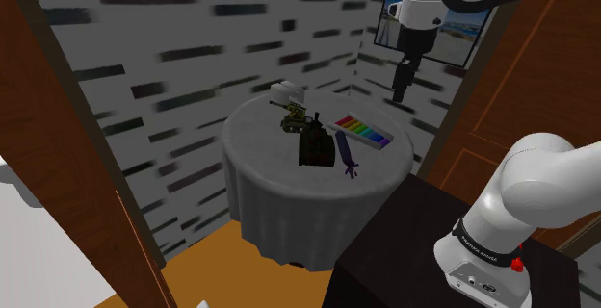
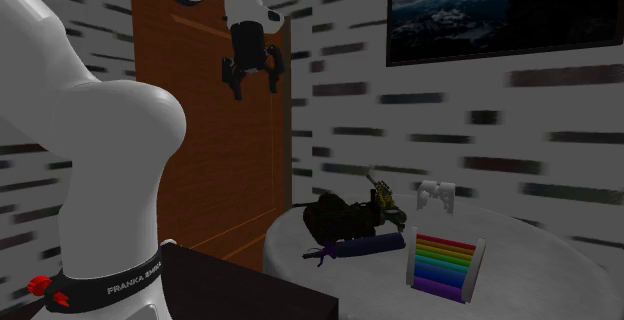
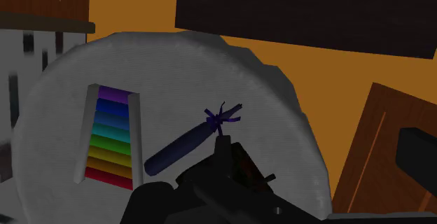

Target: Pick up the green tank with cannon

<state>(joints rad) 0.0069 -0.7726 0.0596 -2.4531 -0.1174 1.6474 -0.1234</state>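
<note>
- Black jaws: apart, clasping nothing, hanging high above the counter's rim on the shoulder view's right.
- One dark green toy tank with cannon (image 1: 314, 148): near the middle of the counter, well below the jaws, untouched.
- One dark purple slender rod with a tufted end (image 1: 346, 154): lying flat, just beside the tank.
- One white-sided tray (image 3: 82, 135): holding a row of coloured bars, purple through to red; past the rod, near the rim.
- One smaller yellowish-olive toy with a long thin barrel (image 1: 293, 119): behind the tank, toward the wall.
- One white game controller (image 1: 287, 92): at the far rim.
- One round counter draped in grey cloth (image 1: 260, 195): five things on it in all.
- One black box stand (image 1: 385, 248): next to the counter.
</note>
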